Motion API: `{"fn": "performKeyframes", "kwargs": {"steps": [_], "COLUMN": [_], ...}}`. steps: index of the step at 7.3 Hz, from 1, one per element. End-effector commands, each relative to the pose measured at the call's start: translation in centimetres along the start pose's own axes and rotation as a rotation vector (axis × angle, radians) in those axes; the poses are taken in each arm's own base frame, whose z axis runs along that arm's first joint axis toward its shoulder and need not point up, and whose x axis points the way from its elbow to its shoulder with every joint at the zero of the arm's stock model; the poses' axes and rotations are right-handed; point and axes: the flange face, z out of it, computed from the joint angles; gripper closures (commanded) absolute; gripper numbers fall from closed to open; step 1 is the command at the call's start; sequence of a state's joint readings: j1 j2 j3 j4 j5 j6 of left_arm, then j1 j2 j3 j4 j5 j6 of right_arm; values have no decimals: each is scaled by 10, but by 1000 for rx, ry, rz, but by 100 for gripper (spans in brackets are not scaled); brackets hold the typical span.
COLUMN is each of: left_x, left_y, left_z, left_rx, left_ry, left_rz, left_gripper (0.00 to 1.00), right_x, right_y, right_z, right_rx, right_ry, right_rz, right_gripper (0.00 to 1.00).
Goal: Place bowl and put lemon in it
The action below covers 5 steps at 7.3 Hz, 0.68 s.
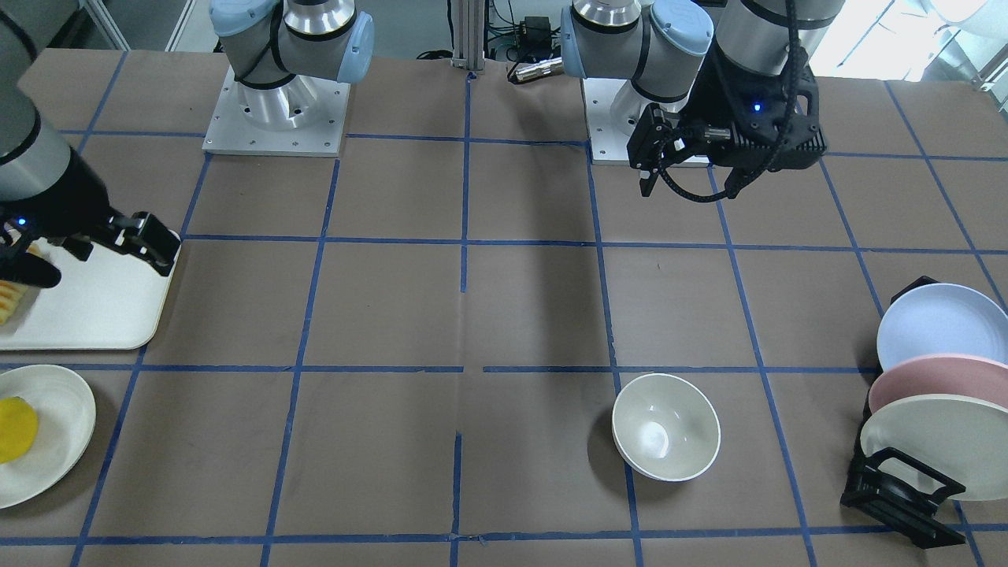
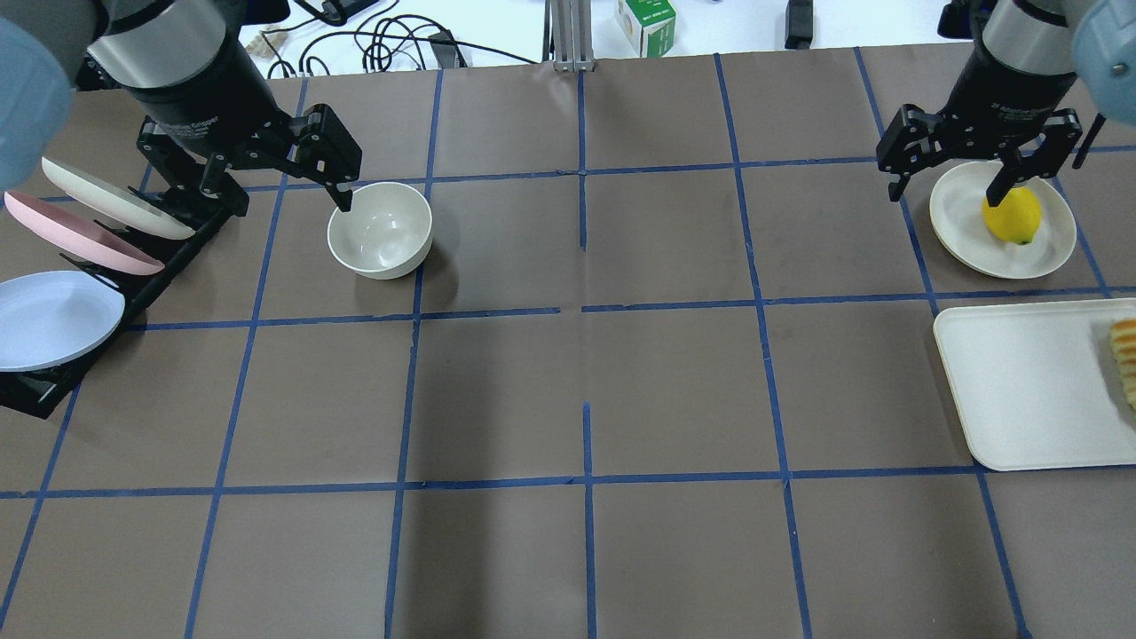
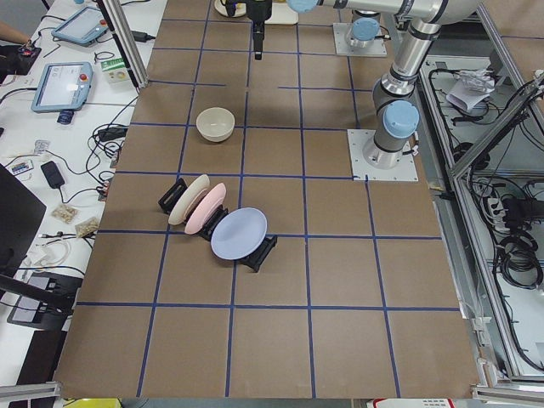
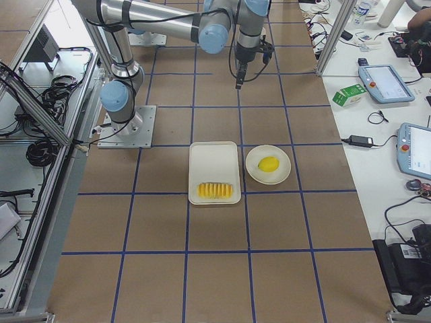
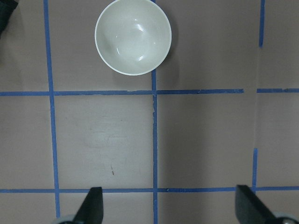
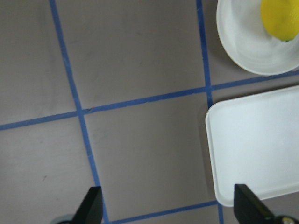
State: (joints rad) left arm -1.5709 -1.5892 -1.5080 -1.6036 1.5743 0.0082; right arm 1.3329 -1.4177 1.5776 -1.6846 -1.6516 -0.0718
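The off-white bowl (image 2: 380, 231) stands upright and empty on the brown table, left of centre; it also shows in the front view (image 1: 665, 425) and the left wrist view (image 5: 133, 37). My left gripper (image 2: 280, 191) (image 5: 170, 205) is open and empty, high above the table beside the bowl. The yellow lemon (image 2: 1012, 216) lies on a shallow cream plate (image 2: 963, 204) at the far right and also shows in the right wrist view (image 6: 280, 18). My right gripper (image 2: 945, 182) is open and empty, high above the table near that plate (image 6: 169, 207).
A cream rectangular tray (image 2: 1029, 390) with a row of yellow-orange slices (image 2: 1125, 355) lies next to the lemon's plate. A black rack (image 2: 169, 257) with a cream, a pink and a blue plate (image 2: 53, 315) stands left of the bowl.
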Motion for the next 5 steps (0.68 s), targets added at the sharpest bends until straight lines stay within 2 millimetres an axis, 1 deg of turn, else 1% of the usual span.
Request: {"fn": "performKeyframes", "kwargs": {"steps": [1, 2, 3, 4, 5], "left_x": [-37, -63, -79, -84, -81], "left_y": [-51, -74, -95, -116, -130], "left_z": [46, 71, 95, 121, 144], "left_rx": [-15, -13, -8, 14, 22], "left_ry": [1, 7, 8, 9, 54], "left_rz": [-22, -7, -2, -5, -3], "left_gripper": [0, 0, 0, 0, 0], "right_x": [51, 60, 76, 88, 107], "right_y": [-43, -64, -78, -85, -95], "right_z": [45, 62, 74, 89, 109], "right_rx": [19, 60, 99, 82, 90], "right_ry": [28, 39, 48, 43, 48], "right_rz": [-37, -71, -109, -150, -169], "right_gripper": [0, 0, 0, 0, 0]}}
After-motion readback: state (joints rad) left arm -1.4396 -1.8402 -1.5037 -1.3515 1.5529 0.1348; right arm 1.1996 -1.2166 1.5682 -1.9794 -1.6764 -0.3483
